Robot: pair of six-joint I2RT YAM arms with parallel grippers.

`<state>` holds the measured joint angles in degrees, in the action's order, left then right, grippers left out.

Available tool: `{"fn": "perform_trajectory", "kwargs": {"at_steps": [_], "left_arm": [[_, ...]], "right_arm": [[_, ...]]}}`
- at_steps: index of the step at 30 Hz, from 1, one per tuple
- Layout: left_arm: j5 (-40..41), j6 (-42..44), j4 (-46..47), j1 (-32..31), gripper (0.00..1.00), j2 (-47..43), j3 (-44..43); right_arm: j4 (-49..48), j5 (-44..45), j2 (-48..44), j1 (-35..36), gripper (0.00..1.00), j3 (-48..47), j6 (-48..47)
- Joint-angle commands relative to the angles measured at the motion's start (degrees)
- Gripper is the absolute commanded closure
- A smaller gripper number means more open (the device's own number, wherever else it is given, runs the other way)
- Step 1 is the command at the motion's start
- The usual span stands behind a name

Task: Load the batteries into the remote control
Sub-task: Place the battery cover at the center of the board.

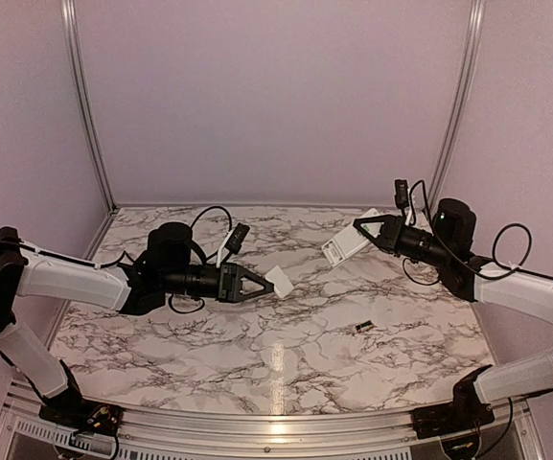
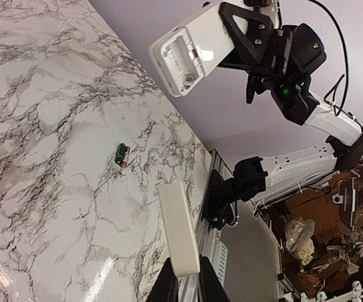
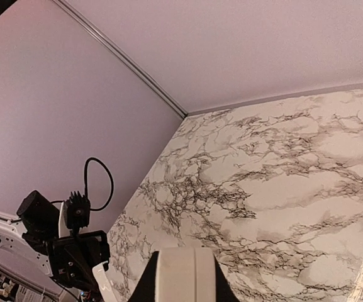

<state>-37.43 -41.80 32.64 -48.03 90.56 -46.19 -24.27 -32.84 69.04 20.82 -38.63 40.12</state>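
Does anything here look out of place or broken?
Nothing looks broken. The oddity: the remote control is held in the air by the right tool with its back open, its cover is in the left tool, and the batteries lie loose on the table.

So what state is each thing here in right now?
Remote: held in the air by the right jaws, battery bay open and apparently empty.
Cover: off the remote, pinched in the left jaws.
Batteries: lying together on the table, not loaded.
Left jaws: shut on the cover.
Right jaws: shut on the remote.
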Motion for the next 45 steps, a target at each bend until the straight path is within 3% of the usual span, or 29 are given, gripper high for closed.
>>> {"fn": "perform_trajectory", "kwargs": {"at_steps": [1, 21, 28, 36, 40, 45], "left_arm": [[1.02, -0.6, -4.1, 0.78, 1.0, 2.75, 3.31], [-2.13, -3.89, -7.27, 3.56, 1.0, 18.58, 2.42], [-1.31, -3.98, -9.55, 5.08, 0.6, 17.56, 3.56], [10.02, 7.74, -23.41, 5.69, 0.37, 5.62, 1.64], [16.35, 12.35, -21.95, 4.47, 0.04, -3.89, 2.46], [14.27, 12.89, -12.49, 3.5, 0.01, -9.31, 3.16]], "right_arm": [[1.48, -4.33, -1.86, -0.69, 1.0, 0.1, -1.57], [8.21, -12.43, -2.33, -0.65, 1.0, -0.62, -6.58], [6.88, -13.7, -2.16, -0.69, 1.0, -0.1, -5.77], [6.87, -16.01, -1.78, -0.69, 1.0, 0.14, -5.81], [5.66, -20.02, -2.05, -0.69, 1.0, 0.36, -6.19], [9.92, -23.81, -1.76, -0.61, 1.0, -0.65, -9.59]]}}
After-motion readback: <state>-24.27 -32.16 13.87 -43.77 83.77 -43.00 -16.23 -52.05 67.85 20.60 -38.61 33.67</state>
